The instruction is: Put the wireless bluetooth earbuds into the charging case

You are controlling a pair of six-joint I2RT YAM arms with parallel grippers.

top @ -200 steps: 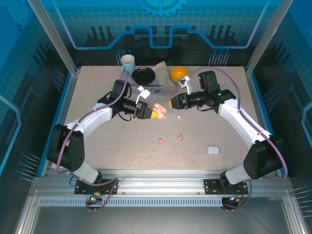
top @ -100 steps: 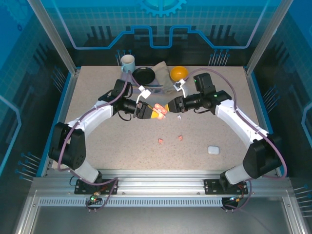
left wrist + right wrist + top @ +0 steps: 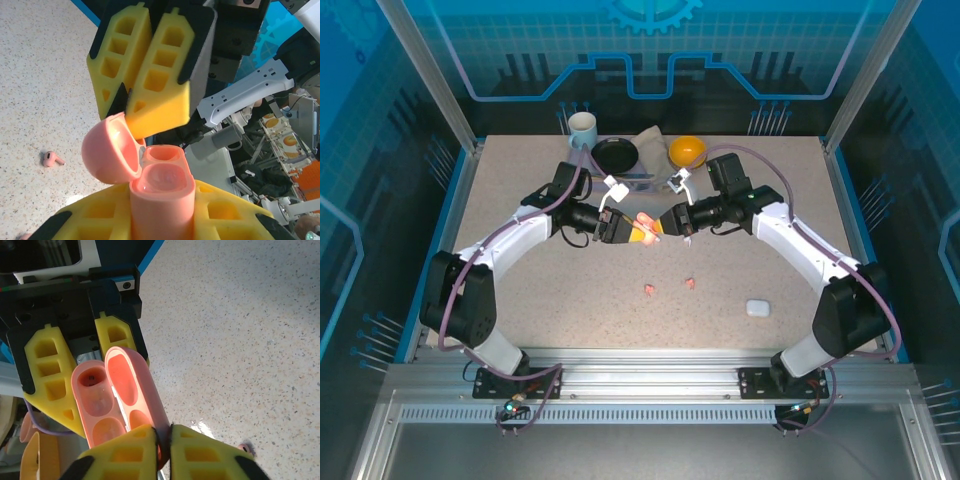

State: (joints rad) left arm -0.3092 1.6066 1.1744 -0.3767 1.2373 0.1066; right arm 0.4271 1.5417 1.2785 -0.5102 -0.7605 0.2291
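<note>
While left gripper (image 3: 636,236) clamps the rounded pink plastic charging case (image 3: 162,187) and right gripper (image 3: 665,225) nips its lid (image 3: 107,150), tiny pink earbuds (image 3: 649,290) lie well apart on its near side

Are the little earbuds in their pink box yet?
Not yet. Done: the pink case is open, its lid swung up. In hand: the left gripper clamps the case body while the right gripper pinches the lid. Left: the case's wells look empty, and one pink earbud and a second pink earbud lie on the table, so they need picking up and seating.
</note>
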